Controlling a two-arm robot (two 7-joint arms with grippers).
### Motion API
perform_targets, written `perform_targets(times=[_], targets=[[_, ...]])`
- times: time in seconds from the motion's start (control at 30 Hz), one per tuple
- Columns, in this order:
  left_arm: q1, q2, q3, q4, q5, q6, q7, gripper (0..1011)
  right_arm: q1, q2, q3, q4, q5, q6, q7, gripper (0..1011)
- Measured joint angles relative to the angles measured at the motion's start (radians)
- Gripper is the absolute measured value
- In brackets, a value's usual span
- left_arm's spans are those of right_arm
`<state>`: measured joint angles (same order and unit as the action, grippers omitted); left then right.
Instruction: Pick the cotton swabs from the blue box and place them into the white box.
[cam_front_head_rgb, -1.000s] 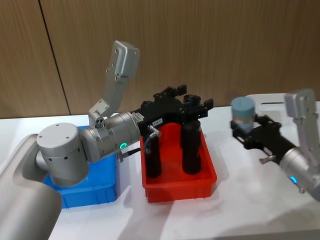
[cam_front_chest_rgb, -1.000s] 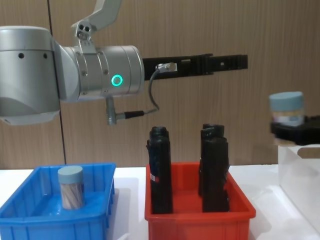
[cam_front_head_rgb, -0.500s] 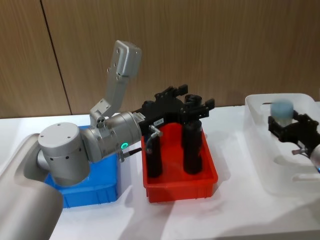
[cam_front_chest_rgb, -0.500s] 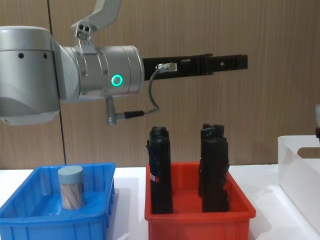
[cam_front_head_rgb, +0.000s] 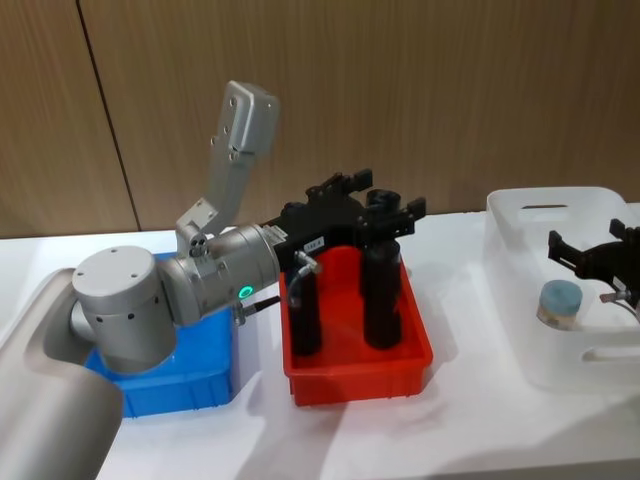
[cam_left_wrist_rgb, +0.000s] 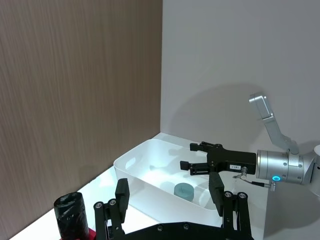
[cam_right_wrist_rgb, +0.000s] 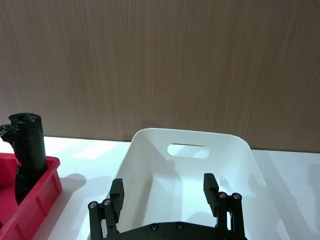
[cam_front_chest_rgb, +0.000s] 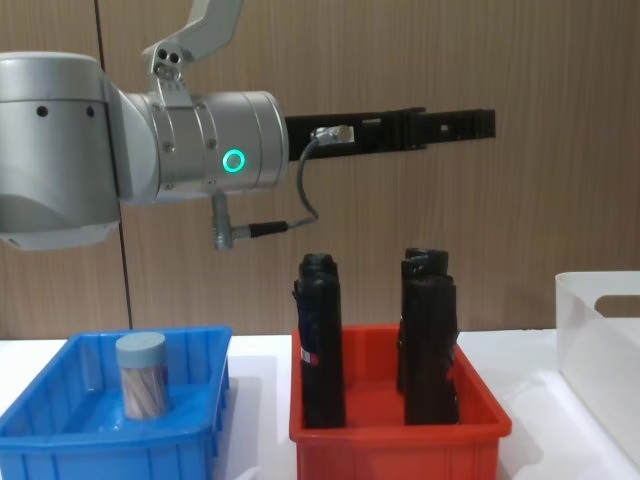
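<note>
Hovering over the translucent white plastic box (cam_front_head_rgb: 545, 195), the right gripper (cam_front_head_rgb: 597, 255) gapes empty; one clear, blue-lidded cotton swab tub (cam_front_head_rgb: 560, 302) stands inside; a second tub (cam_front_chest_rgb: 141, 375) sits in the bright blue bin (cam_front_chest_rgb: 100, 450); left gripper (cam_front_head_rgb: 365, 200) spread wide, holding nothing.

Robotics lab or test room, pretty sure. Plain white counter (cam_front_head_rgb: 470, 420), wood-panel wall (cam_front_head_rgb: 450, 90) behind, bare grey wall (cam_left_wrist_rgb: 240, 60) to side. Silver robot arm (cam_front_chest_rgb: 190, 140) with green status ring (cam_front_chest_rgb: 233, 160) over plastic bins: blue box (cam_front_chest_rgb: 100, 455), red bin (cam_front_chest_rgb: 400, 452), white box (cam_front_head_rgb: 570, 368) in row.
</note>
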<state>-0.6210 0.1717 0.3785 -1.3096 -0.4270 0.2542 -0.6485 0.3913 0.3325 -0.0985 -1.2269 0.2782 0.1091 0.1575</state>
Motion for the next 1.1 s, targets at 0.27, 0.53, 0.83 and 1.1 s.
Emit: perform_targets(times=[0.27,0.53,0.83,1.1], targets=[[0.0,0.0,0.0,0.0,0.0,0.0,0.0,1004,-0.005,0.003,0.007,-0.003,0.016,-0.014,0.002,1001],[0.0,0.0,0.0,0.0,0.0,0.0,0.0,1004,-0.011,0.005,0.012,-0.01,0.024,-0.021,0.006,1002],[0.0,0.0,0.0,0.0,0.0,0.0,0.0,1004,-0.015,0.006,0.014,-0.014,0.03,-0.026,0.007,1002],[0.014,0.007,0.003,-0.011,0.006,-0.008,0.021,1004,-0.03,0.006,0.01,-0.035,0.03,-0.028,0.005,1002]])
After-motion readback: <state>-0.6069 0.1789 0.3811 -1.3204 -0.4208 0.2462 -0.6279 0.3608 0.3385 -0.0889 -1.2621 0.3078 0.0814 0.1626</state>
